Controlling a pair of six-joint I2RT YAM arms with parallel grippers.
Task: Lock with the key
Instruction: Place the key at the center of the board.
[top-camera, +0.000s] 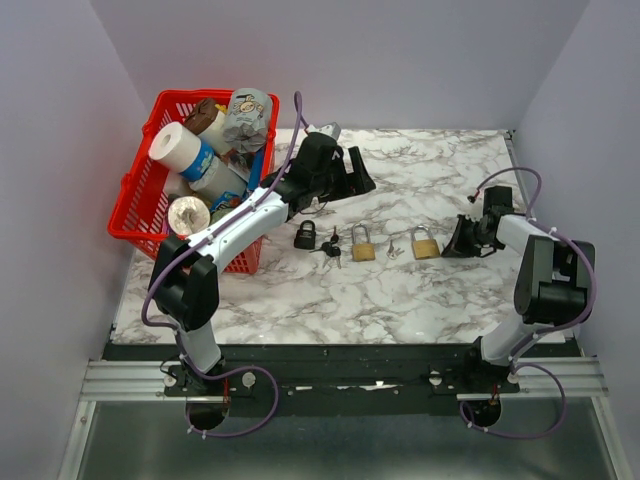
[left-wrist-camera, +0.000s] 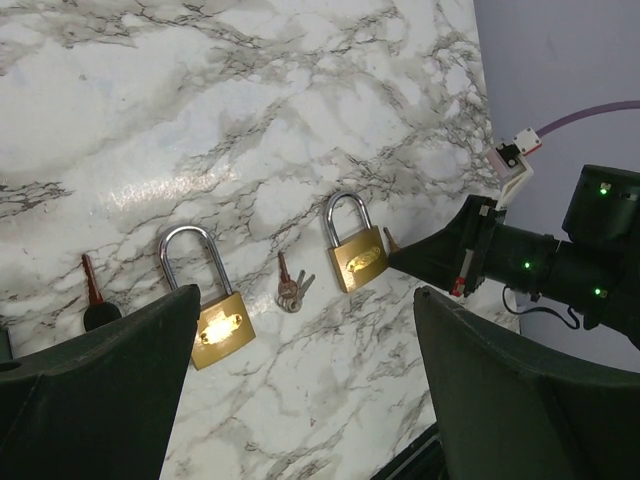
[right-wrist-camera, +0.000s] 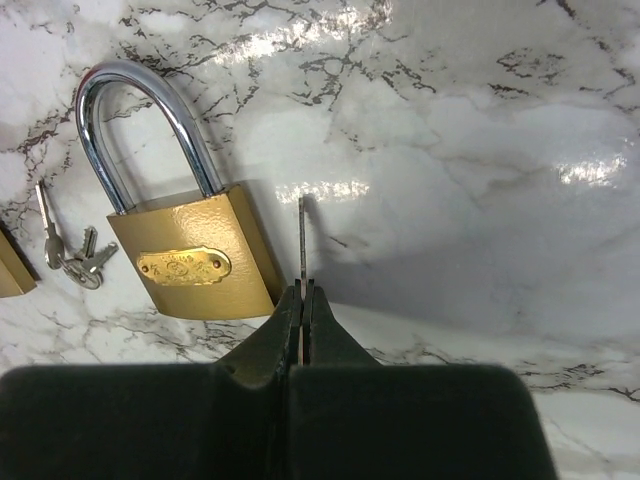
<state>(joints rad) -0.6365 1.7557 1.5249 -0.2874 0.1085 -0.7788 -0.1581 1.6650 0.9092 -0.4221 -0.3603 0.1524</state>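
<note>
Right wrist view: the right pincer (right-wrist-camera: 301, 310) is clamped on the key (right-wrist-camera: 301, 235), edge-on just at three o'clock of the padlock (right-wrist-camera: 195, 260) lying flat on the counter (right-wrist-camera: 480, 150). Farther off, the left pincer (top-camera: 352, 172) hangs open, so the unheld padlock may skid when the key pushes, or the thin blade may twist.

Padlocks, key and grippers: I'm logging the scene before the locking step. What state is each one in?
key: pinched by right gripper, not inserted
right gripper: shut on key
right brass padlock: flat, shackle looks closed
middle brass padlock: flat, shackle looks closed
black padlock: flat
left gripper: open, empty
</note>
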